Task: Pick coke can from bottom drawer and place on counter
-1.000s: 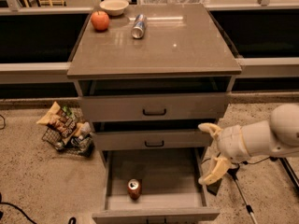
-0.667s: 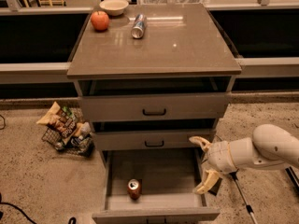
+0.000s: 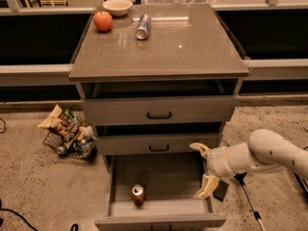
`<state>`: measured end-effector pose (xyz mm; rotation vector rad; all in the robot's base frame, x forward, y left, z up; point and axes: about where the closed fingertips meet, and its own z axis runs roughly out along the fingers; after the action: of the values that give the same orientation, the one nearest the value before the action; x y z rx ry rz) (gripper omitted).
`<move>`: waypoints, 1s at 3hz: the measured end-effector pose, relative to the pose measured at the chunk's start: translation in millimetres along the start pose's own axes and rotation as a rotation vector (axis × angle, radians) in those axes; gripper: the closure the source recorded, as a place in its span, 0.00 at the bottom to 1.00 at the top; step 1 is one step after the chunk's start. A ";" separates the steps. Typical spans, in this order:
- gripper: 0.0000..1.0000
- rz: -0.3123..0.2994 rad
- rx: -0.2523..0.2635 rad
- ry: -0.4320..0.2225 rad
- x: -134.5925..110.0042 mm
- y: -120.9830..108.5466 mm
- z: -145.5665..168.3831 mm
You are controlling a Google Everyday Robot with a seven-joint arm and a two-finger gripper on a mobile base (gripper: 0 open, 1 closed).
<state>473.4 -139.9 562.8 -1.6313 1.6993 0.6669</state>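
Note:
The coke can [image 3: 138, 195], red with a silver top, stands upright in the front left of the open bottom drawer [image 3: 161, 216]. My gripper [image 3: 203, 170] is open and empty, its two pale fingers spread one above the other at the drawer's right edge. It sits to the right of the can, well apart from it, on a white arm reaching in from the right. The counter [image 3: 183, 47] is the glossy grey-brown top of the cabinet, above the two shallower drawers.
On the counter's back left lie a red apple [image 3: 103, 21], a white bowl [image 3: 118, 6] and a silver-blue can [image 3: 142, 27] on its side. A wire basket with snack bags [image 3: 67, 132] sits on the floor left of the cabinet. The two upper drawers stand slightly pulled out.
My gripper and arm have moved down at the right edge of the open bottom drawer. The can has not moved.

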 end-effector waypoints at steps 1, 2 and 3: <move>0.00 -0.015 -0.028 0.020 41.4 -14.1 45.8; 0.00 -0.014 -0.056 -0.013 81.5 -19.8 97.1; 0.00 0.001 -0.061 -0.056 114.3 -24.8 140.8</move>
<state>517.2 -108.5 387.9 -1.6383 1.6553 0.7647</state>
